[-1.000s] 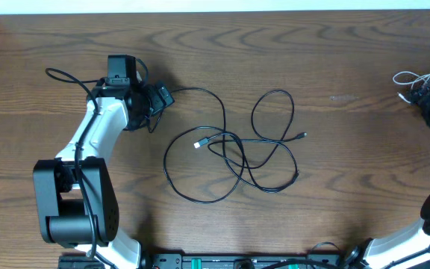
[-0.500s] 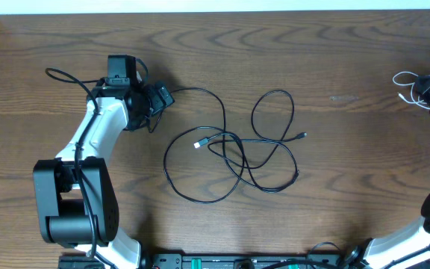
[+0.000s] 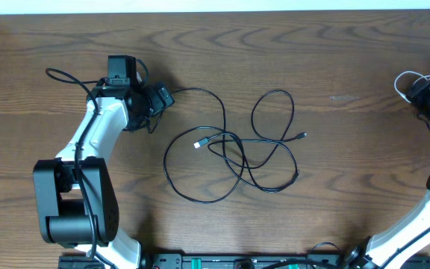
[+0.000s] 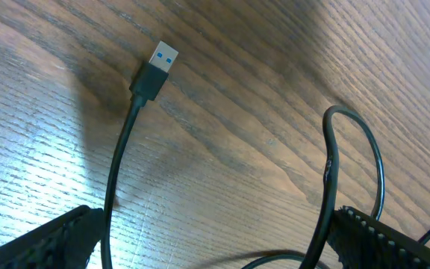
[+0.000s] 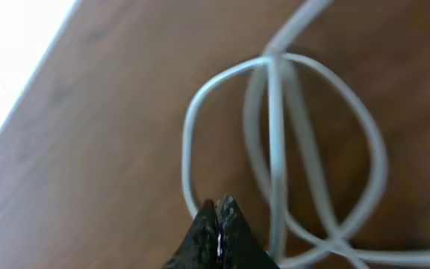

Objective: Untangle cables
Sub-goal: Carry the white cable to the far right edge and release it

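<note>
Several thin black cables (image 3: 234, 157) lie looped over one another at mid-table, with small plug ends (image 3: 198, 143) showing. My left gripper (image 3: 163, 98) hovers at their upper left, wide open. In the left wrist view a black cable with a USB plug (image 4: 155, 69) runs down between its spread fingers (image 4: 47, 239), and another black loop (image 4: 353, 149) rises by the right finger. A white cord (image 3: 404, 78) lies coiled at the far right. My right gripper (image 3: 426, 95) sits on it. Its tips (image 5: 219, 208) are pressed together where a loop of the white cord (image 5: 275, 134) runs in under them.
The wooden table (image 3: 334, 45) ends at a pale strip along the far side. The left arm's own thicker black wire (image 3: 60, 74) arcs out to the left of its wrist. Both arm bases stand at the near edge.
The right gripper closed and shifted slightly up and left at the white cord, whose loop now shows larger. The left arm and the black cables have not moved.
</note>
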You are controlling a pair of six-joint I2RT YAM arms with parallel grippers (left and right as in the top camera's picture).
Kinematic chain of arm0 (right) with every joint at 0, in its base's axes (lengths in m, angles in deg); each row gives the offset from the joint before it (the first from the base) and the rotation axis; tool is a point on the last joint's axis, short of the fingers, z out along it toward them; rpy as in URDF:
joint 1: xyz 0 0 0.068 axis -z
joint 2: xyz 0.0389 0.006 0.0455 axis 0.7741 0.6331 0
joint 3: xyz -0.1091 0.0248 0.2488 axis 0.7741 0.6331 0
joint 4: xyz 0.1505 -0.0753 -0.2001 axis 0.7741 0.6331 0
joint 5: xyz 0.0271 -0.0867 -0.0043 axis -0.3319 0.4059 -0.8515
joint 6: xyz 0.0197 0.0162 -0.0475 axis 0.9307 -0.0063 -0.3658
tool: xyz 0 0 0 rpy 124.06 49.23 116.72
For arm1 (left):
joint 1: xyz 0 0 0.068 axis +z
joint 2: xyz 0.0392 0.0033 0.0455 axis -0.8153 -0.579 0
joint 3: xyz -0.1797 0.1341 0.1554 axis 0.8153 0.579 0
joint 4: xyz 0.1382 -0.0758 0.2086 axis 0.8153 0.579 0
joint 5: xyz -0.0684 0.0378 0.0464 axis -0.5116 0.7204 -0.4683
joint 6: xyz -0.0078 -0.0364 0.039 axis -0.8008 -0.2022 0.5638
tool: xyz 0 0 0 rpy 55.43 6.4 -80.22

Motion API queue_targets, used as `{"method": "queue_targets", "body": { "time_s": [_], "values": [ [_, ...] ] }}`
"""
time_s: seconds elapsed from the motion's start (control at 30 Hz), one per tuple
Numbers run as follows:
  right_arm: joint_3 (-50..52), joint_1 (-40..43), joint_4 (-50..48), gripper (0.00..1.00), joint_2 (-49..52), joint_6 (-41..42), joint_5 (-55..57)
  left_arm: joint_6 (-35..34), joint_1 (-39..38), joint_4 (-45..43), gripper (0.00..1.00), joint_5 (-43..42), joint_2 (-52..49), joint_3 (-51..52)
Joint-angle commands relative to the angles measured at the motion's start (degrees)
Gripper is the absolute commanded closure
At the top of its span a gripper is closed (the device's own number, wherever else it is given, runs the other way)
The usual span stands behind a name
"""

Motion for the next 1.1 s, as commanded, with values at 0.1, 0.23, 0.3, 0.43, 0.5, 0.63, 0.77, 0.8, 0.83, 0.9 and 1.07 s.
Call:
{"method": "queue_targets", "body": {
  "time_s": [0.1,0.23,0.3,0.43,0.5,0.63,0.77,0.8,0.83,0.9,1.07],
  "values": [
    [-0.33,4.17,5.31,0.99,0.04,1.05,7.65,-0.48,-0.17,0.28,0.0,0.57,1.22,0.24],
    [-0.33,6.51,10.14,0.98,0.07,0.92,12.55,-0.48,-0.22,0.28,0.0,0.57,1.22,0.24],
    [-0.33,7.15,10.97,0.98,0.07,-0.5,12.5,-0.48,-0.22,0.26,0.0,0.57,1.22,0.24],
    [-0.35,7.39,11.1,0.94,-0.37,-2.84,9.94,-0.48,-0.22,0.26,0.0,0.57,1.2,0.24],
    [-0.35,7.39,11.08,0.93,-1.68,-2.82,8.13,-0.48,-0.22,0.26,0.0,0.57,1.2,0.24],
    [-0.35,7.02,11.1,0.91,-6.69,-2.16,6.64,-0.48,-0.22,0.26,0.0,0.57,1.2,0.24],
    [-0.35,6.6,11.74,0.87,-13.53,-2.16,6.6,-0.48,-0.22,0.26,0.0,0.57,1.2,0.24],
    [-0.35,6.54,12.33,0.85,-14.88,-2.16,6.6,-0.48,-0.22,0.24,0.0,0.57,1.2,0.24],
    [-0.35,6.51,13.22,0.83,-16.2,-2.19,6.6,-0.48,-0.22,0.24,0.0,0.57,1.2,0.24],
    [-0.35,6.51,15.78,0.8,-18.32,-2.16,6.62,-0.48,-0.22,0.22,0.0,0.57,1.2,0.24],
    [-0.33,6.51,25.31,0.67,-19.23,-2.19,6.67,-0.48,-0.22,0.24,0.0,0.57,1.2,0.24]
  ]
}}
